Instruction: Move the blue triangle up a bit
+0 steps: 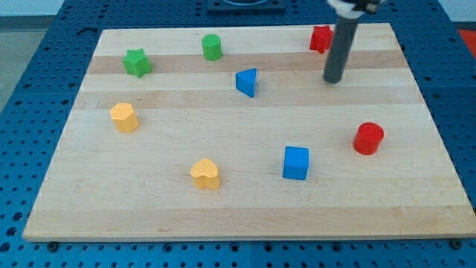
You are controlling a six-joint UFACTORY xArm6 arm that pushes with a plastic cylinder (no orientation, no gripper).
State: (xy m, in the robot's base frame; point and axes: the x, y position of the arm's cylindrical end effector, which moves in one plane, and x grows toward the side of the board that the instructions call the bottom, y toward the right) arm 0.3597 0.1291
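Observation:
The blue triangle (247, 82) lies on the wooden board (245, 208) in the upper middle of the view. My tip (333, 80) rests on the board to the triangle's right, well apart from it and at about the same height in the view. The dark rod rises from it toward the view's top. A red block (320, 38) sits just up and left of the rod, partly hidden behind it.
A green cylinder (212, 47) and a green star (137, 62) lie at the upper left. A yellow block (125, 117) is at the left, a yellow heart (205, 173) at the lower middle, a blue cube (296, 162) to its right, and a red cylinder (368, 138) at the right.

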